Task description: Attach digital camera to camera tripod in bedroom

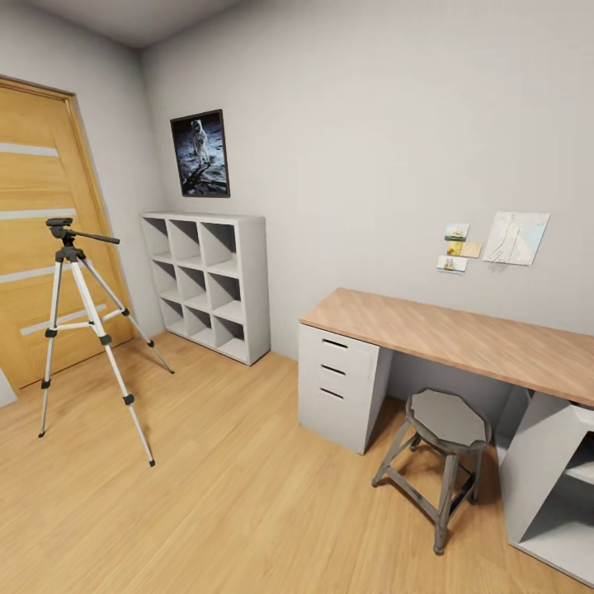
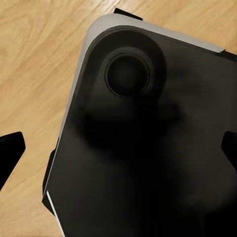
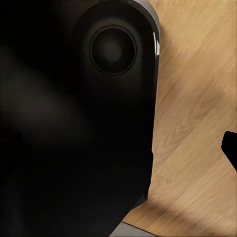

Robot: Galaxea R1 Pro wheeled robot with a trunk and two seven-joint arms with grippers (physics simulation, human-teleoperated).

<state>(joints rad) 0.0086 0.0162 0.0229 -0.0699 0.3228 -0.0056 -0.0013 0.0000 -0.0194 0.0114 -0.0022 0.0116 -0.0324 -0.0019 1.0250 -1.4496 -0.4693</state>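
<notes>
Head view, left to right: I face a bedroom with a light wood plank floor (image 1: 239,495) and grey walls. At far left stands the oak door (image 1: 41,231) with frosted strips. In front of it the camera tripod (image 1: 82,330) stands upright on the floor, its three silver legs spread, its black head bare on top with the pan handle pointing toward the shelves. Next, against the back wall, sits the white cube shelf unit (image 1: 210,280), with the astronaut poster (image 1: 200,153) hung above it. Further right, the counter (image 1: 462,334), wood-topped with a white drawer block, runs along the wall; a grey stool (image 1: 441,445) stands just in front of it, and small pictures and a sketch (image 1: 493,243) are pinned above.

Left wrist view: my left end effector (image 2: 118,148) shows a dark fingertip at each side edge, set wide apart, nothing between them; below lies my own dark base (image 2: 148,148) over the floor.

Right wrist view: of my right end effector I see one dark fingertip (image 3: 230,148) at the edge, so I cannot tell its state.
</notes>
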